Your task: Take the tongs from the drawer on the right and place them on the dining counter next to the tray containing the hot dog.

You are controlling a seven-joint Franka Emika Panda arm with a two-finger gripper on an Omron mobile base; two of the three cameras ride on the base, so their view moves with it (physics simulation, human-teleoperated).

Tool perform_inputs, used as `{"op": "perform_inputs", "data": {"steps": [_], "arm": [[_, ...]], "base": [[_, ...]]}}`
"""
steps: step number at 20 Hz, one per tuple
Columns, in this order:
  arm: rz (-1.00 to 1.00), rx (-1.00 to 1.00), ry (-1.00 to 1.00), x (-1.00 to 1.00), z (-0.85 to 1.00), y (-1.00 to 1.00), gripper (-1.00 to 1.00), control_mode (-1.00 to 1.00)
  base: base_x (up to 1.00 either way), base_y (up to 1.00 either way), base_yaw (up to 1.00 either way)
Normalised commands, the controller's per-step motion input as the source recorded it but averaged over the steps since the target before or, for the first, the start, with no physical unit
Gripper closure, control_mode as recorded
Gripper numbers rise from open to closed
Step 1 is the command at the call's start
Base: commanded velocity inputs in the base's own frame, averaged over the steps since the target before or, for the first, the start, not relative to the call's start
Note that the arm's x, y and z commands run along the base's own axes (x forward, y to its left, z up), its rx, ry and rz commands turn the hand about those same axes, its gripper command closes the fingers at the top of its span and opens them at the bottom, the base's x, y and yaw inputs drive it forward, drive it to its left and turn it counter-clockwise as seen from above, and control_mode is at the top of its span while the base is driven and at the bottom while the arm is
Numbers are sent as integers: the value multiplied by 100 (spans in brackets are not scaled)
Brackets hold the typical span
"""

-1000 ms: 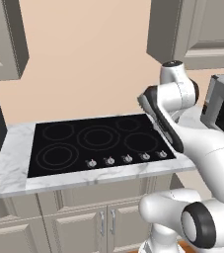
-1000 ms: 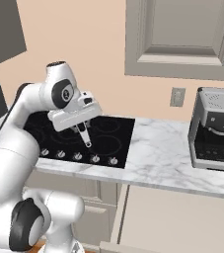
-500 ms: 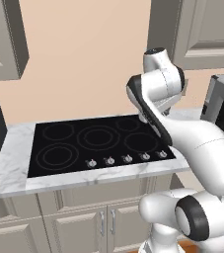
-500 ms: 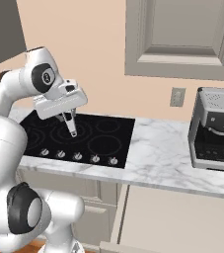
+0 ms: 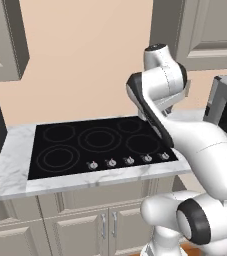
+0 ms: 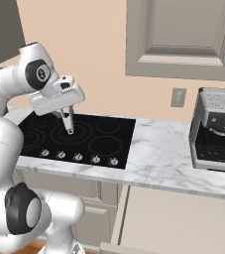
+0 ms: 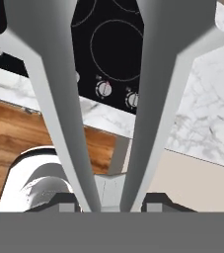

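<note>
Here the end effector [image 6: 68, 124] hangs above the black glass cooktop [image 6: 74, 139], closed on the slim silver-grey metal tongs [image 6: 68, 120], which point up past it, away from the burner rings. In the hand view the tongs' [image 7: 108, 99] two long arms spread wide toward the camera's far side and meet at their joined end near the fingertips. The cooktop sits in a white marble bench with grey veins [image 6: 158, 158], with a row of small knobs [image 6: 78, 157] along its front edge. A grey boxy coffee machine [image 6: 218, 131] stands on the bench, well apart from the tongs.
</note>
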Motion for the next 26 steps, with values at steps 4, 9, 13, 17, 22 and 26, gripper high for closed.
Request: {"op": "perform_inputs", "data": {"steps": [4,9,13,17,22,26], "arm": [[-7,0,-17,-21,0,0,100,-100],[-4,0,-17,-7,5,0,100,-100],[-1,0,-12,0,11,0,100,-100],[-1,0,-12,-11,3,0,100,-100],[0,0,-1,-4,0,0,100,100],[0,0,0,0,0,0,100,100]], "base": [[0,0,0],[0,0,0],[0,0,0],[0,0,0],[-1,0,0],[-9,0,0]]}}
